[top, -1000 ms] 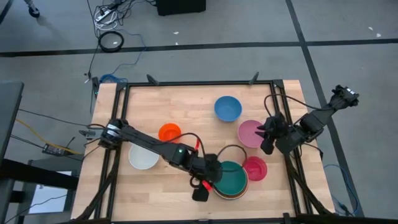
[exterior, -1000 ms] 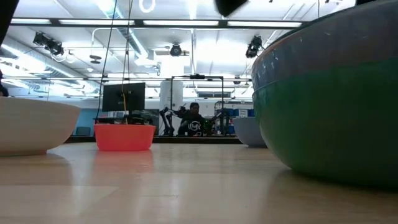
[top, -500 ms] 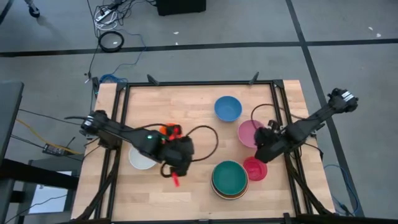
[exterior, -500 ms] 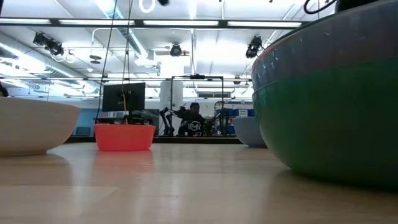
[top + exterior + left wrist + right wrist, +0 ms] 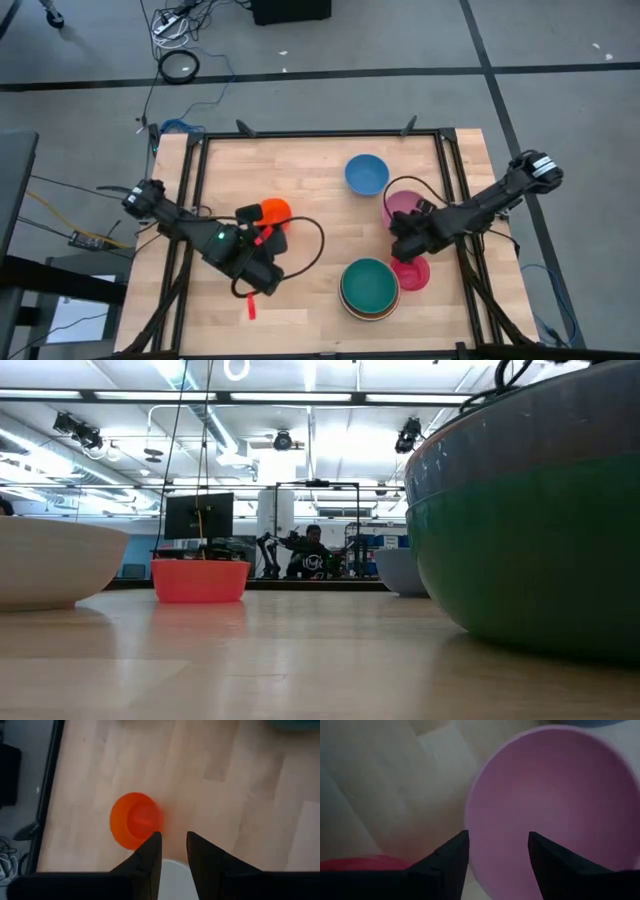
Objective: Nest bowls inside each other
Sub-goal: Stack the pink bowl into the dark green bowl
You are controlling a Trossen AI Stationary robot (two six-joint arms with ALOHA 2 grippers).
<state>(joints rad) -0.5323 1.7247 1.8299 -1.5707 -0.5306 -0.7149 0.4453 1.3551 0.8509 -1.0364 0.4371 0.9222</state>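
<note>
In the high view a teal bowl (image 5: 369,285) tops a stack at the table's near middle. A small red bowl (image 5: 412,273), a pink bowl (image 5: 402,205) and a blue bowl (image 5: 366,173) stand to its right and beyond it. An orange-red bowl (image 5: 273,212) sits left of centre. My left arm hides most of the white bowl (image 5: 172,877). My left gripper (image 5: 173,845) hangs open above the white bowl's rim, just short of the orange-red bowl (image 5: 134,820). My right gripper (image 5: 497,852) is open, its fingers astride the pink bowl's near rim (image 5: 472,820).
A dark frame (image 5: 320,133) borders the wooden table. Bare wood lies at the near left (image 5: 220,320) and the far left (image 5: 260,165). The low view shows the white bowl (image 5: 50,565), the orange-red bowl (image 5: 200,580) and the stack (image 5: 540,540) resting on their bases.
My left gripper has left the teal stack, risen and swung toward the table's left, turning until it points at the orange-red bowl. My right gripper has come down and gone toward the table's left, from the pink bowl's right side to its near rim. No bowl has moved.
</note>
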